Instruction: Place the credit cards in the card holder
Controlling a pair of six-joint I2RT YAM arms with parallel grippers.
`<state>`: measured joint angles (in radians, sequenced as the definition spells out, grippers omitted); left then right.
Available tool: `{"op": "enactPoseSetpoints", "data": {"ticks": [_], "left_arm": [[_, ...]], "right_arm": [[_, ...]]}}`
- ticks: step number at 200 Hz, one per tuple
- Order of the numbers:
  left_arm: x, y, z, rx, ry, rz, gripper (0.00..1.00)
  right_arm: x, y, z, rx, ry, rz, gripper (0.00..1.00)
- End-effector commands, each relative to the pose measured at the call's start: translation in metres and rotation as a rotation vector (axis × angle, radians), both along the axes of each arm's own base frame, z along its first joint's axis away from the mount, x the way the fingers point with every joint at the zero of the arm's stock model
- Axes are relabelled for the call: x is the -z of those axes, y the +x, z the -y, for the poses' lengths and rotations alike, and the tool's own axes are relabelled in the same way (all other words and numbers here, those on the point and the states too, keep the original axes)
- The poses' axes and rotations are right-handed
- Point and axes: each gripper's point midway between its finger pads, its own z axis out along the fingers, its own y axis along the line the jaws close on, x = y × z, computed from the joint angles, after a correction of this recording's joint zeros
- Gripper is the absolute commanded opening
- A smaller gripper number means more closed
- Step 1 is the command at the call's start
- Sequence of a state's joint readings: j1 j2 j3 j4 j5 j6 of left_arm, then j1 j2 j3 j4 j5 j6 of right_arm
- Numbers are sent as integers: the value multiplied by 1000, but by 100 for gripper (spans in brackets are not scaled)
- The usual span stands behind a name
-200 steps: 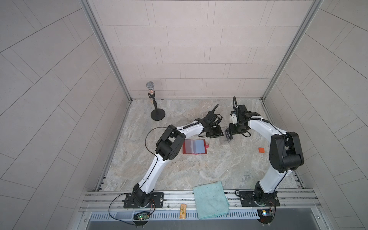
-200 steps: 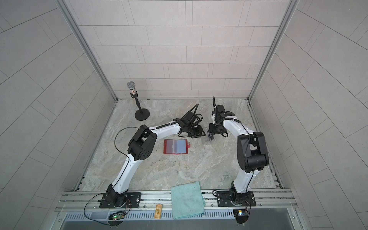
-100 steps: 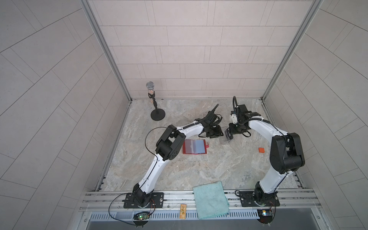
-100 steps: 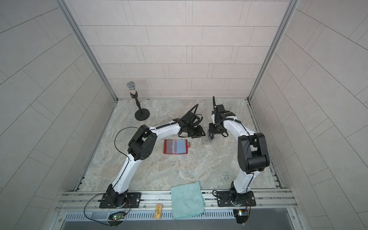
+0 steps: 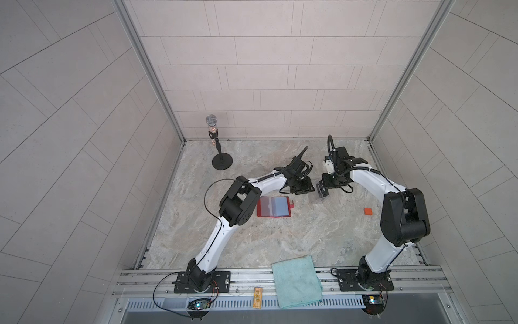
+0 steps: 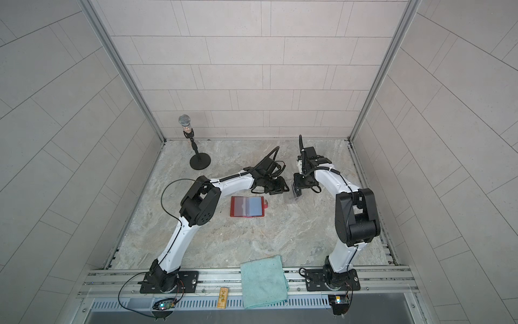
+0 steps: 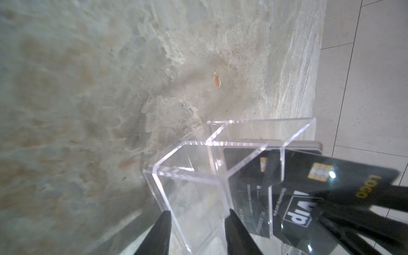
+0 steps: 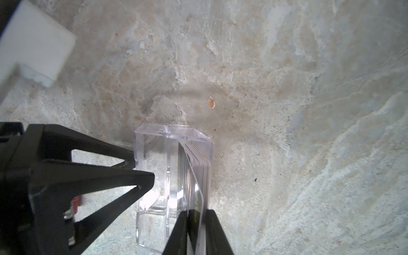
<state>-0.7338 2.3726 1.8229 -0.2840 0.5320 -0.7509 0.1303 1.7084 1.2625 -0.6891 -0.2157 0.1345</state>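
The card holder (image 5: 274,206) (image 6: 247,206) is a red wallet lying open on the stone table, with a pale blue card in one clear sleeve. To its right stands a small clear plastic box (image 7: 192,176) (image 8: 154,159) holding a stack of credit cards (image 8: 202,170). My left gripper (image 7: 197,212) (image 5: 309,188) is shut on the box. My right gripper (image 8: 197,213) (image 5: 322,193) is shut on a black credit card (image 7: 331,183) with "vip" and "LOGO" lettering. That card tilts out of the box.
A microphone on a round stand (image 5: 221,162) is at the back left. A small orange block (image 5: 368,211) lies left of the right arm's elbow. A teal cloth (image 5: 297,280) drapes over the front rail beside a small wooden tag (image 5: 257,297). Tiled walls close in three sides.
The right gripper's jaws have drawn together onto the card. The left arm, the box and the wallet stay where they were.
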Motion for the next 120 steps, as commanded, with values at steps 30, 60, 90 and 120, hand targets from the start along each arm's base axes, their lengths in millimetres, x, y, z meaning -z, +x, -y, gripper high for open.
{"op": "enactPoseSetpoints", "data": {"ticks": [30,60,90,120], "left_arm": [[26,-15,-26,-16,117,-76,44],[22,-15,-23,-12,95,-74,44],[13,-15,-19,-5,64,-71,46],[-7,-14,-7,22,-7,-57,50]], "right_arm": [[-17,-1,11,18,-42,33,9],[-20,-1,9,17,-29,41,2],[-25,-1,7,14,-14,51,0],[-27,-2,0,3,22,49,0]]}}
